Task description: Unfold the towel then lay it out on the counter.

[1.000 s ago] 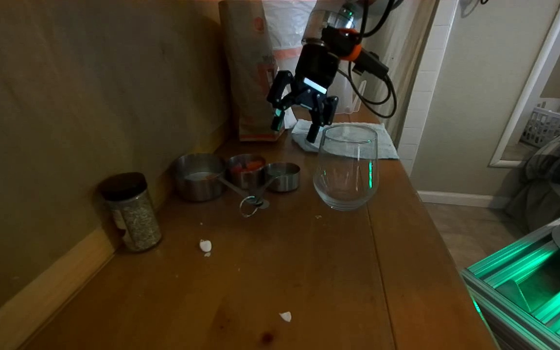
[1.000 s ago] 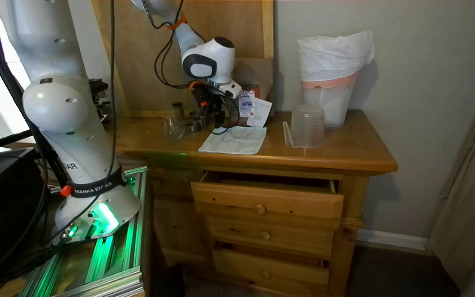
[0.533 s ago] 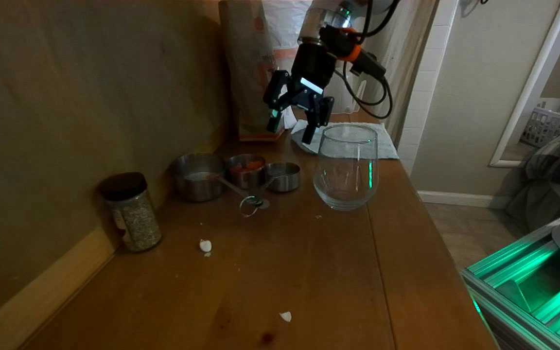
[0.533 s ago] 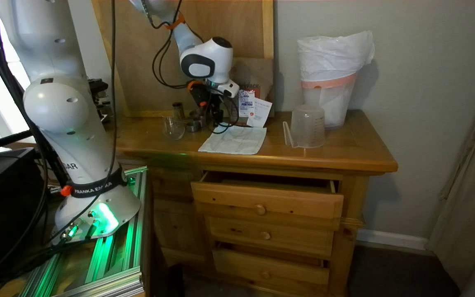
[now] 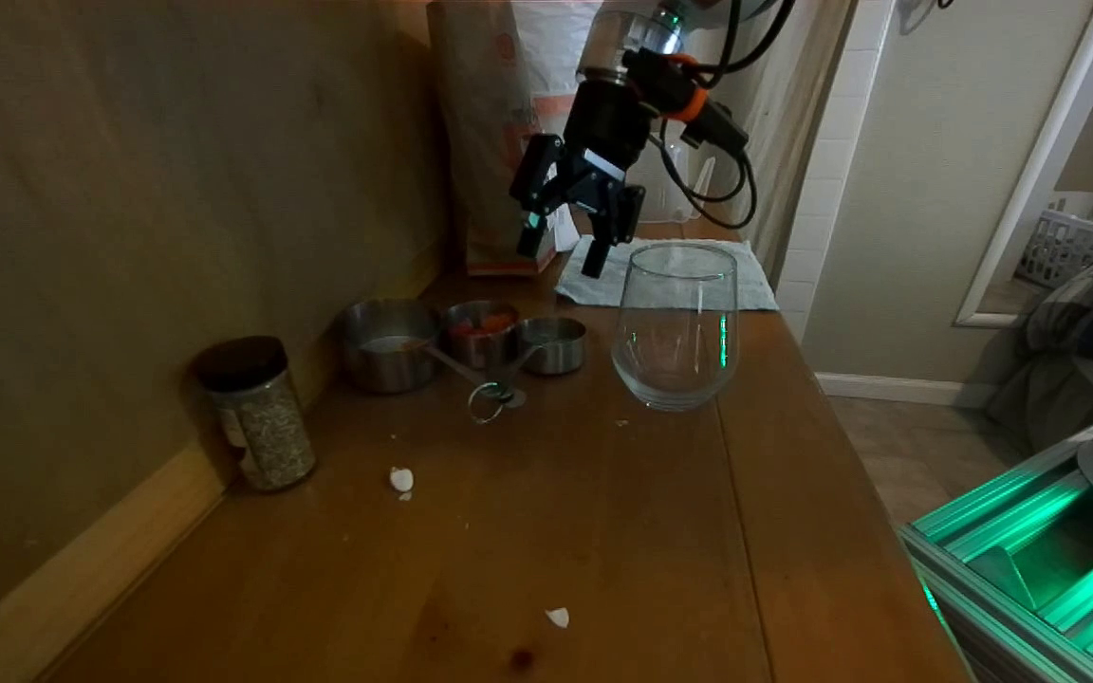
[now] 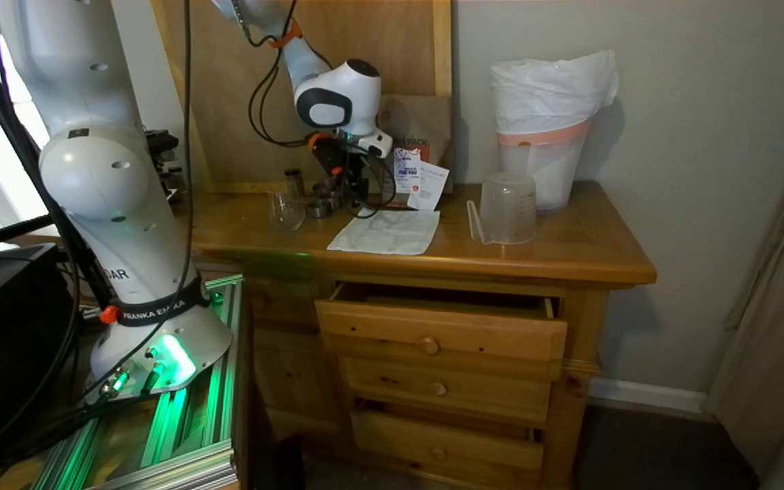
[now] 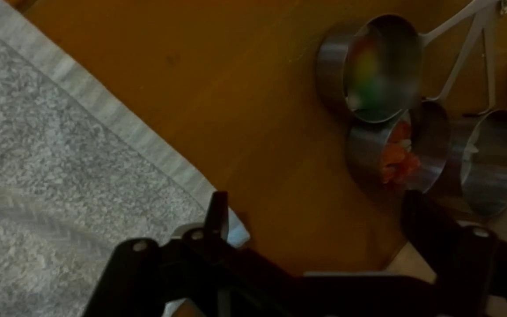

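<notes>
The towel, a pale white cloth with a flat border, lies spread on the brown wooden counter [image 5: 471, 560]. The towel shows in both exterior views [image 5: 753, 285] [image 6: 388, 233], partly behind the glass vessel in one of them, and fills the left of the wrist view [image 7: 82, 149]. My gripper [image 5: 560, 262] is open with nothing between its fingers. It hangs over the towel's corner nearest the metal cups. In the wrist view the left finger of the gripper [image 7: 315, 196] overlaps that corner; I cannot tell whether it touches. The gripper's fingertips are hard to make out in an exterior view [image 6: 359, 201].
A clear glass vessel [image 5: 675, 356] stands close to the towel. Several metal measuring cups [image 5: 390, 346] and a spice jar [image 5: 257, 417] stand along the wall. A tall paper bag [image 5: 490, 142] is behind the gripper. A plastic pitcher [image 6: 509, 211] stands beyond the towel.
The gripper has shifted slightly left in an exterior view and stays open. The towel's corner by the finger, curled back earlier, now reaches further left and lies flat.
</notes>
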